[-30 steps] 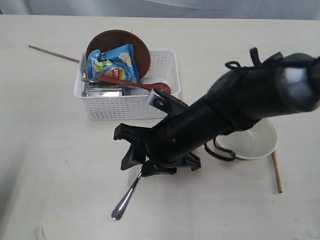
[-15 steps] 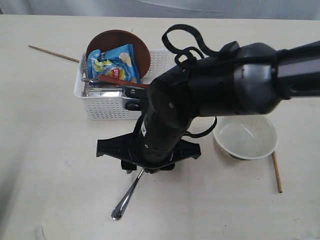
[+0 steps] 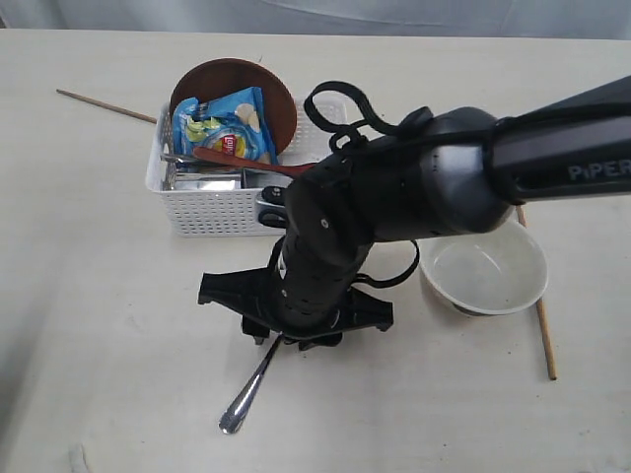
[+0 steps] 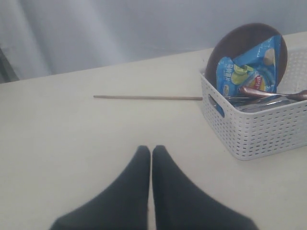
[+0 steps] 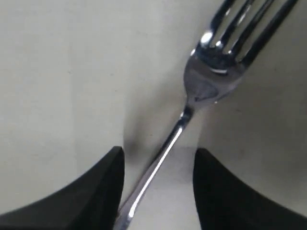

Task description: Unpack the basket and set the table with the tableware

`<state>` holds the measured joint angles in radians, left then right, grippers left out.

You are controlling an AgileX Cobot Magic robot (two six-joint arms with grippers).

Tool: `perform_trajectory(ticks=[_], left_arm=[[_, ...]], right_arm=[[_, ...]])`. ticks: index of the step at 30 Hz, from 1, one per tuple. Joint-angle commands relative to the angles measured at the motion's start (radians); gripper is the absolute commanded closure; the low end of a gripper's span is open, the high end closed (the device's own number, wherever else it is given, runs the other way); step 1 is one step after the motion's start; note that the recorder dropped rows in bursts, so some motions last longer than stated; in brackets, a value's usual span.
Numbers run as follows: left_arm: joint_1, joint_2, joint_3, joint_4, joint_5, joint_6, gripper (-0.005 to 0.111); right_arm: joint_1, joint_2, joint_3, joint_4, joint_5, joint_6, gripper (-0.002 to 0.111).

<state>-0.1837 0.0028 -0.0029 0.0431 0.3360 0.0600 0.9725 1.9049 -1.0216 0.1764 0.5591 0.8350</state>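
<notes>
Setting: a robot test bench in a lab-type space rather than a home. Indicators:
- A bare cream tabletop (image 3: 99,345) with faint scuffs.
- A plain pale grey curtain (image 4: 144,33) hung as a backdrop behind the tabletop's far edge.
- A black robot arm (image 3: 444,187) bearing "PiPER" lettering (image 3: 596,169).
- A brown plate (image 3: 266,84) and a blue snack bag (image 3: 222,123) staged in a white lattice basket (image 3: 246,212).

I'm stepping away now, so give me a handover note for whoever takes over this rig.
Left gripper: shut, empty, over the table.
Right gripper: open, jaws either side of the fork handle; fork lies on the table.
Out: bowl, fork, one chopstick by the basket, another by the bowl.
In the basket: plate, wooden spoon, steel pieces, snack bag.
Left: unpack plate, spoon, steel pieces; arrange setting.
</notes>
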Motion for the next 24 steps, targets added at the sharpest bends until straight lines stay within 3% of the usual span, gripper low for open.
perform_trajectory(ticks=[1,5,11,24], left_arm=[[0.006,-0.003,0.003,0.004,-0.007,-0.005,0.105],[0.006,-0.003,0.003,0.004,-0.007,-0.005,0.105],[0.006,-0.003,0.003,0.004,-0.007,-0.005,0.105],[0.006,-0.003,0.003,0.004,-0.007,-0.005,0.105]], right_arm=[[-0.003,0.034,0.000,0.007,0.017,0.003,0.065],[-0.003,0.035,0.000,0.007,0.060,-0.059,0.068],[-0.005,0.033,0.000,-0.026,0.129,-0.123,0.108],[-0.018,0.016,-0.011,-0.133,0.134,-0.091,0.109]])
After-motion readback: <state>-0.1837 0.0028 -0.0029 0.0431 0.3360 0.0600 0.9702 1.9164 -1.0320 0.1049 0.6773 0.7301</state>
